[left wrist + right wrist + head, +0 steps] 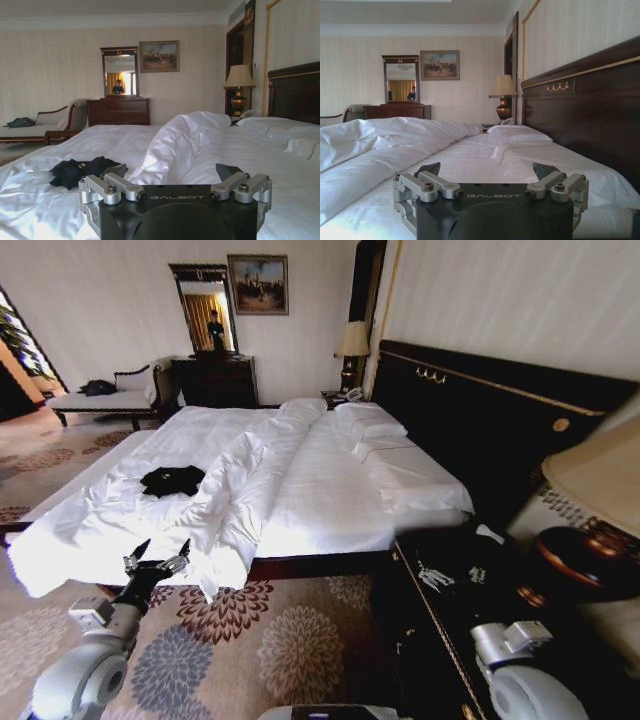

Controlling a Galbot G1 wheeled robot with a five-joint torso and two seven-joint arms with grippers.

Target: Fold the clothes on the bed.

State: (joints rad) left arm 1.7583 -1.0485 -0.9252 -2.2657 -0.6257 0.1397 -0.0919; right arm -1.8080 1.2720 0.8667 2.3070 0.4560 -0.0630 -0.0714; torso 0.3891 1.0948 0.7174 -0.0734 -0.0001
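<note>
Filling most of the head view, the bed (330, 480) carries a white duvet (240, 490) bunched into a long ridge down its middle, with pillows (375, 425) against the dark headboard (480, 410). The black T-shirt (172, 480) lies crumpled on the sheet just left of that ridge, toward the foot. The left gripper (158, 558) hovers at the bed's near long side, fingers (114, 171) spread wide and empty, the shirt ahead of them and a little to the left, well apart. The right gripper (487, 172), likewise wide open and holding nothing, faces the headboard side, above the bedside cabinet.
</note>
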